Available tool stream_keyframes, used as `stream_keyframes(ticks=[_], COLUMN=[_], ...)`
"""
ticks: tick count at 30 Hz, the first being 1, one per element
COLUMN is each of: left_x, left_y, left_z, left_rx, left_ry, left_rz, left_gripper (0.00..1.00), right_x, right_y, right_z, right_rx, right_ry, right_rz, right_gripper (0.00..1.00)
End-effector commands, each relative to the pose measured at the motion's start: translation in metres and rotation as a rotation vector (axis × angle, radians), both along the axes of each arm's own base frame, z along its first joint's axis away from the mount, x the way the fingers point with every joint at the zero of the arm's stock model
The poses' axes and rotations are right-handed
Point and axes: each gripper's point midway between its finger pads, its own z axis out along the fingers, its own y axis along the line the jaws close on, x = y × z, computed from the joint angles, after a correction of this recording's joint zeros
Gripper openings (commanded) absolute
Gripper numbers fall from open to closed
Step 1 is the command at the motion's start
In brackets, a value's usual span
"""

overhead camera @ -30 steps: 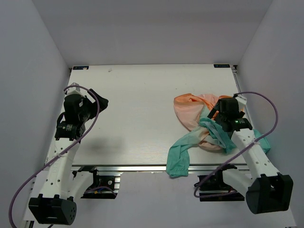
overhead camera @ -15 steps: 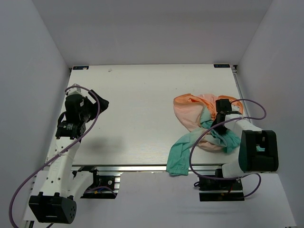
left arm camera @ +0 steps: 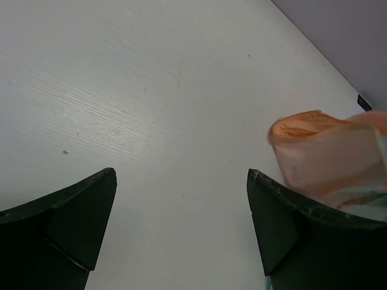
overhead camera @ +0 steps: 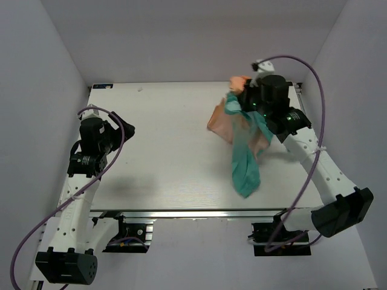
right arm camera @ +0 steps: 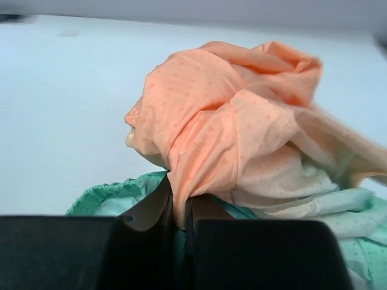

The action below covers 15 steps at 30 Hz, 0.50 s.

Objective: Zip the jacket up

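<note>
Hovering over the left side of the table (overhead camera: 169,151), the left gripper (overhead camera: 125,129) has its fingers spread wide apart, with tabletop showing between them. Well apart from it, toward the far right corner, the right gripper (overhead camera: 244,99) is raised above the surface, jaws pinched tight on a fold of peach fabric of the jacket (overhead camera: 244,158). The jacket hangs bunched from that grip, its peach-orange part crumpled at the fingers and its teal part draping down toward the near edge. Whether its lowest end touches the table cannot be told. The zipper cannot be made out.
</note>
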Motion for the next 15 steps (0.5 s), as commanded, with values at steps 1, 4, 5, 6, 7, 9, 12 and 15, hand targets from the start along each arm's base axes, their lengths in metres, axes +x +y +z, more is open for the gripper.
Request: stream_keyframes(ticks=[1, 4, 5, 6, 7, 9, 12, 15], left_x=[-0.005, -0.009, -0.013, -0.014, -0.015, -0.021, -0.028, -0.031], left_y=[0.010, 0.014, 0.018, 0.020, 0.024, 0.032, 0.038, 0.038], left_z=[0.022, 0.029, 0.030, 0.032, 0.034, 0.033, 0.028, 0.016], left_rx=[0.020, 0.031, 0.042, 0.048, 0.055, 0.071, 0.076, 0.082], left_ry=[-0.031, -0.034, -0.030, -0.032, -0.035, -0.019, 0.014, 0.058], left_rz=[0.050, 0.065, 0.086, 0.097, 0.115, 0.162, 0.202, 0.197], left_gripper=[0.98, 0.98, 0.98, 0.98, 0.98, 0.98, 0.98, 0.98], right_x=[-0.029, -0.064, -0.081, -0.089, -0.099, -0.098, -0.096, -0.106], right_y=[0.091, 0.139, 0.153, 0.156, 0.151, 0.139, 0.097, 0.054], right_z=[0.112, 0.133, 0.130, 0.127, 0.132, 0.080, 0.004, -0.068], right_rx=[-0.043, -0.074, -0.075, -0.064, -0.029, -0.034, -0.068, -0.110], right_ry=[-0.324, -0.414, -0.425, -0.423, -0.442, -0.348, -0.198, -0.027], right_rz=[0.355, 0.520, 0.573, 0.591, 0.595, 0.531, 0.309, 0.114], right_gripper=[0.00, 0.00, 0.00, 0.00, 0.00, 0.00, 0.59, 0.87])
